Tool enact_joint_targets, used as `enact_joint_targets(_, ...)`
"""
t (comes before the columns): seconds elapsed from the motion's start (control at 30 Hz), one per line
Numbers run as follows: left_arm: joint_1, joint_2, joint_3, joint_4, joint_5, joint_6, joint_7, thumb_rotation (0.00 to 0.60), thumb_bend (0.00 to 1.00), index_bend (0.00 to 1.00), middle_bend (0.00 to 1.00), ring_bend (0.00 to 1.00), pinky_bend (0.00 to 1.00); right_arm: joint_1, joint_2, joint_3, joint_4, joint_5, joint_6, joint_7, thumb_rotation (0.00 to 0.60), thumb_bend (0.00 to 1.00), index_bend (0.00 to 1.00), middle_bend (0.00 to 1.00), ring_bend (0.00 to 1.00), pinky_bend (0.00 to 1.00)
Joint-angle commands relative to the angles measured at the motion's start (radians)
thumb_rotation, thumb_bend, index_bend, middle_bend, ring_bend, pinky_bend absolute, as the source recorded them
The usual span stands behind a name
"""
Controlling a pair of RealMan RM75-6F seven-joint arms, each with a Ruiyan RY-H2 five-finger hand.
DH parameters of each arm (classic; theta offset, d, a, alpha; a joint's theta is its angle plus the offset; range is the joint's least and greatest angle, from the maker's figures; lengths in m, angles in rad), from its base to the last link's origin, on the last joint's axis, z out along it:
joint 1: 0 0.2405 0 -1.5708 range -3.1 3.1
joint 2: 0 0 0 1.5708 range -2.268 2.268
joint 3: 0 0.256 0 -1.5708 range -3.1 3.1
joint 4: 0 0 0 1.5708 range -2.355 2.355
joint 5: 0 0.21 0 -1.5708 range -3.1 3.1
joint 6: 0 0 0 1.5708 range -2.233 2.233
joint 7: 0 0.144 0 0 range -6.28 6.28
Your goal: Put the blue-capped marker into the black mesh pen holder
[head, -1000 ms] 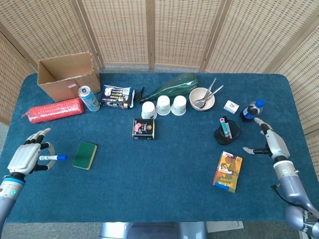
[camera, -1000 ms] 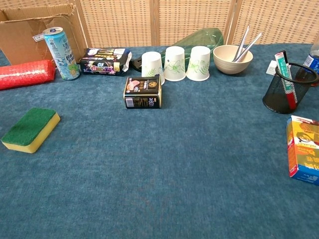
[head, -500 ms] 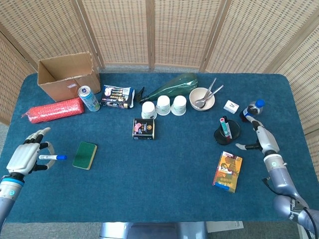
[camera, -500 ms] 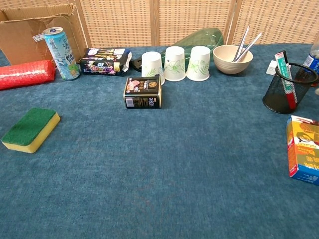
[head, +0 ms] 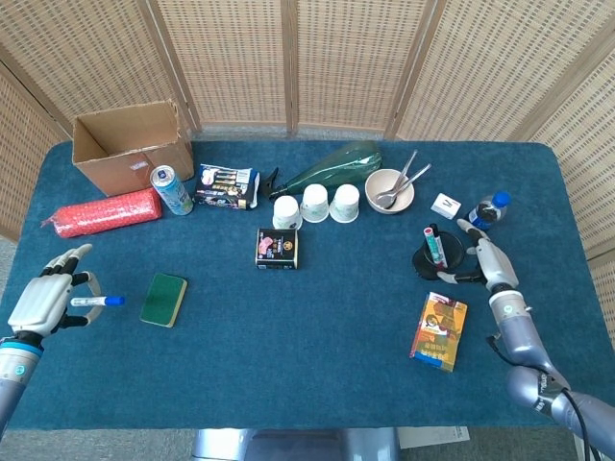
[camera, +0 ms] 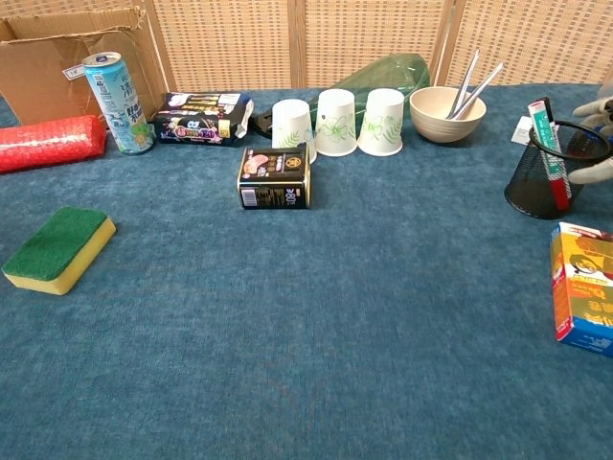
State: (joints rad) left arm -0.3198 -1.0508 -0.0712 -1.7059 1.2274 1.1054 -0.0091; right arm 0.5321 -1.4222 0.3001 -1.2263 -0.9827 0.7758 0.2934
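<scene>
My left hand (head: 45, 301) at the table's near left edge holds the blue-capped marker (head: 96, 302), which lies level with its blue cap pointing right toward the sponge. The black mesh pen holder (head: 437, 255) (camera: 551, 172) stands at the right, with a red and green pen inside. My right hand (head: 483, 259) (camera: 592, 172) is beside the holder's right side, fingers spread around it; whether it touches the mesh I cannot tell. The chest view shows only fingertips of that hand at its right edge.
A green and yellow sponge (head: 164, 300) lies right of the marker. A colourful box (head: 439, 331) lies in front of the holder. A dark box (head: 277, 248), three paper cups (head: 315, 204), a bowl with spoons (head: 390, 190), a blue-capped bottle (head: 487, 209) and a cardboard box (head: 130, 146) stand further back.
My right hand has moved left and away from me, from the table's right edge up against the pen holder. The left hand with the marker shifted slightly left.
</scene>
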Motion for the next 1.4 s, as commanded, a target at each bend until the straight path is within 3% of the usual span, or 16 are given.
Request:
enact_joint_targets(0.03,0.0,0.0,0.0,0.0,0.001,0.001,-0.002,0.6,0.42,0.58,0.0,0.0,0.1,-0.004,-0.036,0.004,0.031,-0.01,0.032,0.011,0.6,0.0,0.03,0.18,0.14,0.36)
enact_joint_targets(0.23,0.002,0.002,-0.001,0.0,0.002,0.004,-0.005,0.6,0.42,0.58,0.0,0.0,0.1,-0.013,-0.074,0.008,0.072,-0.02,0.067,0.028,0.6,0.0,0.2,0.37,0.32,0.44)
enact_joint_targets(0.4,0.003,0.002,-0.001,-0.002,0.005,0.006,-0.005,0.6,0.42,0.58,0.0,0.0,0.1,-0.024,-0.102,0.014,0.092,-0.025,0.107,0.03,0.6,0.0,0.31,0.45,0.4,0.44)
enact_joint_targets(0.7,0.006,0.009,-0.001,-0.007,0.016,0.009,-0.018,0.6,0.42,0.58,0.0,0.0,0.1,-0.07,-0.083,0.01,0.018,-0.086,0.195,0.062,0.6,0.0,0.36,0.46,0.41,0.46)
enact_joint_targets(0.97,0.005,0.011,0.001,-0.01,0.025,0.007,-0.026,0.6,0.42,0.58,0.0,0.0,0.11,-0.109,-0.007,-0.033,-0.19,-0.223,0.27,0.088,0.6,0.0,0.38,0.47,0.41,0.46)
enact_joint_targets(1.23,0.005,0.012,0.0,-0.01,0.026,0.006,-0.033,0.6,0.42,0.58,0.0,0.0,0.11,-0.091,0.008,-0.091,-0.363,-0.371,0.315,0.0,0.6,0.0,0.38,0.46,0.41,0.46)
enact_joint_targets(1.4,0.006,0.015,0.0,-0.009,0.031,0.005,-0.044,0.6,0.42,0.58,0.0,0.0,0.11,-0.055,-0.025,-0.11,-0.394,-0.41,0.299,-0.056,0.6,0.0,0.38,0.46,0.41,0.46)
